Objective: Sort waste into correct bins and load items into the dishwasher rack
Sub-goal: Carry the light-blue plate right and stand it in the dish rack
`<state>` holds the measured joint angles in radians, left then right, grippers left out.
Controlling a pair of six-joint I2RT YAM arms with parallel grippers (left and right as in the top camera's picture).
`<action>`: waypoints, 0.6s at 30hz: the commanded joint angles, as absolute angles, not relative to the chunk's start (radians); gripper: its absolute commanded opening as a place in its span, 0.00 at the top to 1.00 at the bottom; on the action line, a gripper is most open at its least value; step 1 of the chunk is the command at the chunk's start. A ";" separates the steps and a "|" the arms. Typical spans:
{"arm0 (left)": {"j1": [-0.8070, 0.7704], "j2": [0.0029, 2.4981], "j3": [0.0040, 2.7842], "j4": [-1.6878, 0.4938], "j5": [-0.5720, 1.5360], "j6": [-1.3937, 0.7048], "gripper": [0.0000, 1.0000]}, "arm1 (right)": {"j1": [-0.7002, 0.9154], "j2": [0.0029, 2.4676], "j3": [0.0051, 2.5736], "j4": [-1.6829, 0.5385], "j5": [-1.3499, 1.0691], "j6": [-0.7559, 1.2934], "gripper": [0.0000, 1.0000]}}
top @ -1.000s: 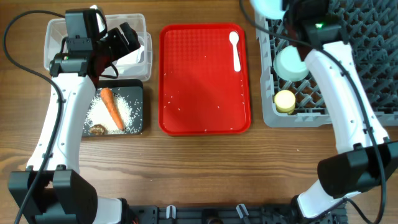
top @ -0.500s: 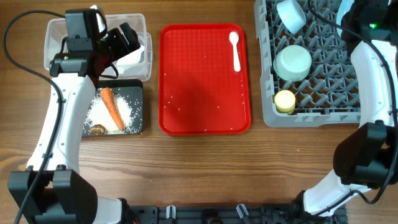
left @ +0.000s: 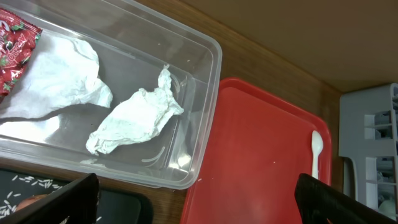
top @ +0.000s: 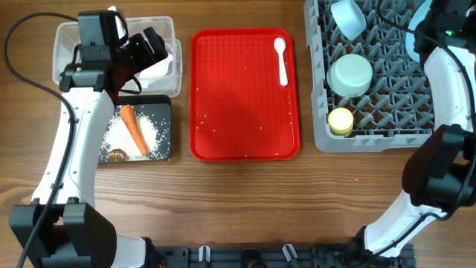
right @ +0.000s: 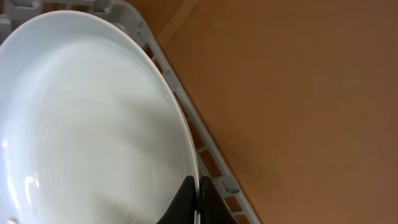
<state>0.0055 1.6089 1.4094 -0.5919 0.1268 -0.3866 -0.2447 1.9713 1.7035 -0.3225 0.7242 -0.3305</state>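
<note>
My left gripper (left: 200, 205) hangs open over the near rim of the clear tub (left: 205, 112), and its fingers (left: 73, 198) hold nothing. In the tub lie two crumpled napkins (left: 134, 118) and a red-and-white wrapper (left: 15, 38). The black tray (top: 165, 112) carries the carrot (top: 134, 128), rice (top: 119, 135) and a brown lump (top: 115, 155). A white spoon (top: 281, 59) rests on the red tray (top: 245, 97). My right gripper (right: 199, 190) is shut on the rim of the pale blue plate (right: 93, 124), above the far right of the dishwasher rack (top: 372, 138).
Inside the rack sit a pale blue bowl (top: 348, 16), a mint green bowl (top: 351, 74) and a yellow cup (top: 341, 120). The rack's outer edge (right: 214, 163) borders bare wooden table (right: 311, 93). Cables trail from both arms.
My right arm has swung right across the rack to its far right corner, which uncovers the pale blue bowl at the rack's top left. The left arm has not moved.
</note>
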 commanded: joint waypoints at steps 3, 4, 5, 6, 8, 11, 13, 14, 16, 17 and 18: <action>0.003 1.613 1.418 -0.589 0.114 -0.371 0.00 | -0.241 2.012 1.693 -0.364 0.648 -0.278 0.96; 0.003 1.613 1.418 -0.589 0.114 -0.371 0.00 | -0.241 2.013 1.693 -0.367 0.649 -0.278 0.92; 0.003 1.613 1.418 -0.589 0.114 -0.371 0.00 | -0.241 2.013 1.693 -0.367 0.648 -0.275 0.81; 0.003 1.613 1.418 -0.589 0.114 -0.371 0.00 | -0.239 2.011 1.694 -0.382 0.649 -0.239 0.44; 0.003 1.613 1.418 -0.589 0.114 -0.371 0.00 | -0.227 1.998 1.694 -0.413 0.638 -0.168 0.20; 0.003 1.613 1.418 -0.589 0.114 -0.371 0.00 | -0.199 1.946 1.694 -0.423 0.529 -0.154 0.16; 0.003 1.613 1.418 -0.589 0.114 -0.371 0.00 | -0.174 1.879 1.695 -0.419 0.447 -0.146 0.16; 0.003 1.613 1.418 -0.589 0.114 -0.371 0.00 | -0.158 1.834 1.697 -0.418 0.411 -0.115 0.15; 0.003 1.613 1.418 -0.589 0.114 -0.371 0.00 | -0.131 1.765 1.697 -0.424 0.283 -0.105 0.14; 0.003 1.613 1.418 -0.589 0.114 -0.371 0.00 | -0.117 1.739 1.697 -0.430 0.212 -0.105 0.14; 0.003 1.613 1.418 -0.589 0.114 -0.371 0.00 | -0.092 1.699 1.697 -0.444 0.076 -0.103 0.15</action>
